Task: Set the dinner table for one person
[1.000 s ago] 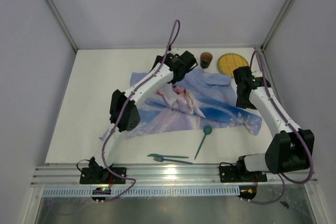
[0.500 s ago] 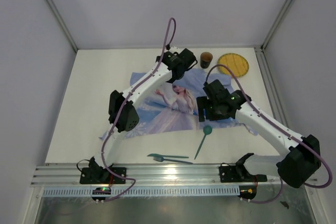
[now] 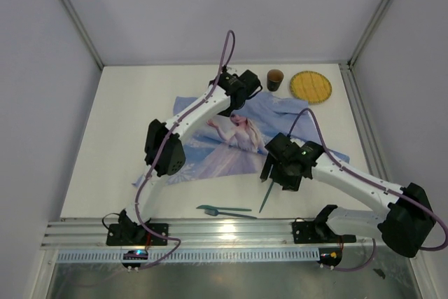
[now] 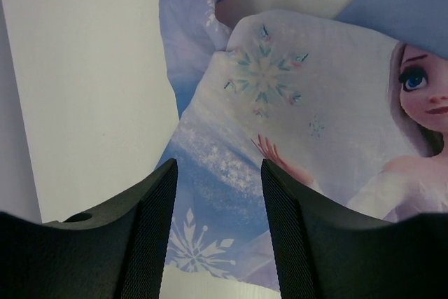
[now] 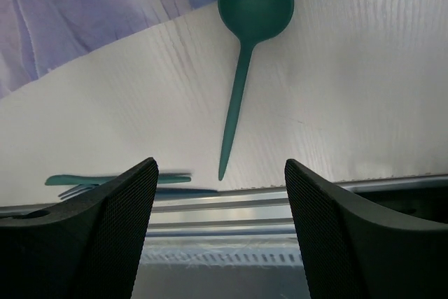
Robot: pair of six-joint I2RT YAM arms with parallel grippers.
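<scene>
White desk (image 3: pixel 105 138) spans under both arms, rumpled cloth (image 3: pixel 231 146) at its middle. Right tool (image 5: pixel 220 169) spread wide, empty, above spoon (image 5: pixel 255 5). Left tool (image 4: pixel 218 166) half open, empty, over cloth. Risk: thin flat handle skids off pads toward rail (image 3: pixel 231 232).

Top overhead; wrist views close above dinner table (image 3: pixel 112 138), cloth (image 3: pixel 224 155).

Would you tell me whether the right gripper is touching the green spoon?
Apart. The right wrist view shows the spoon between the right gripper's open fingers, bare table either side of its handle.
</scene>
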